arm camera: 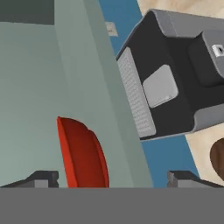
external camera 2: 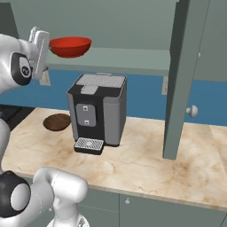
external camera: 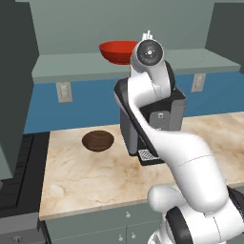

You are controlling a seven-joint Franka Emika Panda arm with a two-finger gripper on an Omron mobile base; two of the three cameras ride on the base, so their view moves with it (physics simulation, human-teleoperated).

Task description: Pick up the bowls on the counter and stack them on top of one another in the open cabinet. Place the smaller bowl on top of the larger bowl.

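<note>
1. The wide glossy red round bowl point(external camera: 117, 51) sits upright on the long flat shelf board of the grey-green open cabinet recess point(external camera: 71, 64), near the shelf's front edge
2. The two-finger gripper point(arm camera: 113, 179) of the white arm is raised to shelf height just beside the red bowl; in the hand view its dark fingertips point(arm camera: 43, 178) stand wide apart with the bowl's rim between them, and they clamp on nothing
3. In the right base view the gripper's pale body point(external camera 2: 39, 51) is just left of the red bowl point(external camera 2: 70, 46); whether they touch I cannot tell
4. The small dark brown bowl with wood-grain streaks point(external camera: 97, 140) rests on the beige marble-patterned counter point(external camera: 86, 181), well below the shelf and left of the machine
5. A boxy black and grey coffee machine point(external camera 2: 98, 113) stands on the counter under the shelf, its grated drip tray toward the front
6. A grey-green cabinet door point(external camera 2: 182, 75) hangs open to the right of the machine
</note>
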